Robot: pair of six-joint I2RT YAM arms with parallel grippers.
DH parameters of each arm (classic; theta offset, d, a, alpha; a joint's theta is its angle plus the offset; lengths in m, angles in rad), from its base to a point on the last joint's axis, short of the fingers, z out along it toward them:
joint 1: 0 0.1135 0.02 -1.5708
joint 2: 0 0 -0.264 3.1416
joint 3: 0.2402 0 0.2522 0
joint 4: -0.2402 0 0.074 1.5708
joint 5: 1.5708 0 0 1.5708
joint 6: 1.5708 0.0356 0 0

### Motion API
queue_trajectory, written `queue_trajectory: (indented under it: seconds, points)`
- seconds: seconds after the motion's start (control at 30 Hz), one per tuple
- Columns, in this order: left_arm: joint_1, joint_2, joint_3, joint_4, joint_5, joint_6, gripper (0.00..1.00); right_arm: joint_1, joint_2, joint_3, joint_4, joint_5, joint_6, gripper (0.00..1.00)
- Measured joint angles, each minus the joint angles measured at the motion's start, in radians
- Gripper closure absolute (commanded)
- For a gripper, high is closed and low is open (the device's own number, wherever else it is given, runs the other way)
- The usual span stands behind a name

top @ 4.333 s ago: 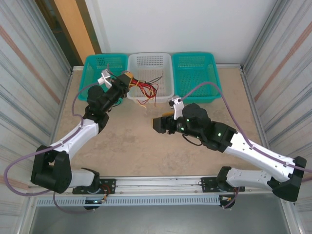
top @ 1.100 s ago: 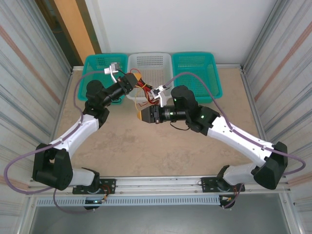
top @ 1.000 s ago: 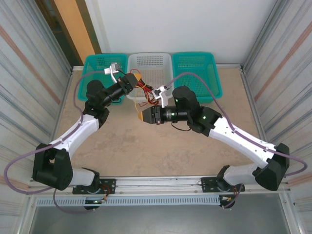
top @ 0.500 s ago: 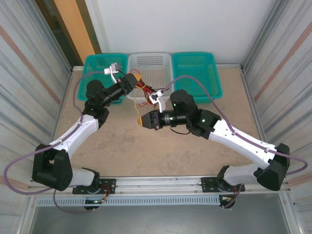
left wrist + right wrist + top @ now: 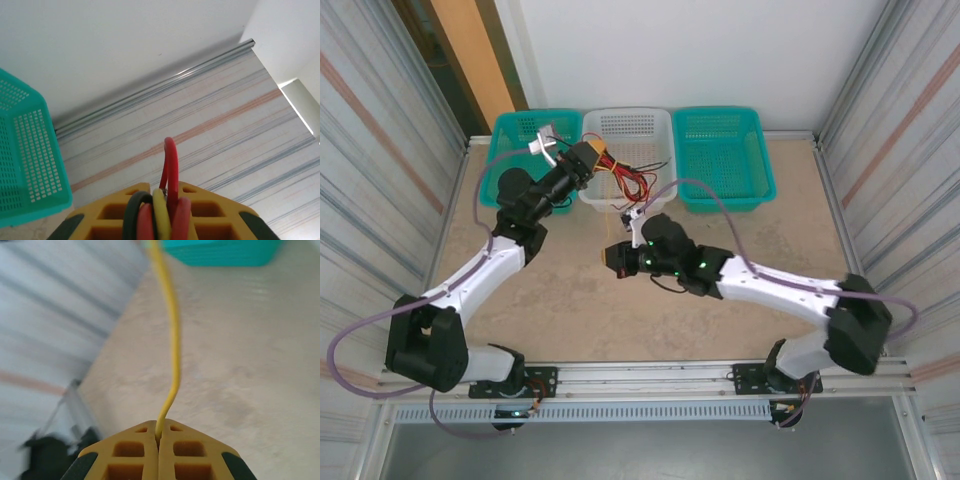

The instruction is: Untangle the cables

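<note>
Cables [image 5: 632,180], thin red/black/yellow wires: limp, light; grip single strands. Left claw [image 5: 595,152] clamps bundle [image 5: 155,220]; right claw [image 5: 612,257], at 6 o'clock, pinches yellow strand [image 5: 172,340].

At bottom centre, the yellow-orange left end effector [image 5: 159,212] pinches thin black, red and yellow cables [image 5: 170,165]; one red strand loops upward. A teal perforated plastic basket [image 5: 30,160] stands at the left edge.

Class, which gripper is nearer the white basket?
Left. The left gripper hangs at the left rim of the white basket; the right gripper sits over the table before it.
</note>
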Motion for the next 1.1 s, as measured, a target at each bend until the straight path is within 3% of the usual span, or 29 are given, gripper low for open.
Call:
queue_trajectory:
  seconds: [0.2,0.37,0.5,0.63,0.97,1.03,1.1]
  points:
    - [0.005,0.007,-0.045,-0.063,-0.075,-0.127,1.00,-0.099,0.117,-0.156,0.264,0.109,0.146,1.00]
    - [0.087,-0.033,-0.098,-0.153,-0.054,-0.175,1.00,-0.212,-0.011,-0.294,0.293,0.146,0.218,1.00]
    - [0.157,-0.134,-0.157,-0.261,0.014,-0.165,1.00,-0.363,-0.228,-0.308,0.134,0.143,0.187,1.00]
    - [0.168,-0.223,-0.226,-0.308,0.081,-0.140,1.00,-0.509,-0.398,-0.212,-0.074,0.096,0.082,1.00]
    - [0.192,-0.314,-0.284,-0.432,0.119,-0.052,1.00,-0.530,-0.493,-0.021,-0.479,0.106,-0.129,1.00]
    - [0.235,-0.340,-0.299,-0.473,0.109,-0.024,1.00,-0.630,-0.551,-0.021,-0.550,0.132,-0.138,1.00]
    - [0.290,-0.361,-0.327,-0.509,0.083,-0.003,1.00,-0.797,-0.620,-0.021,-0.595,0.155,-0.139,1.00]
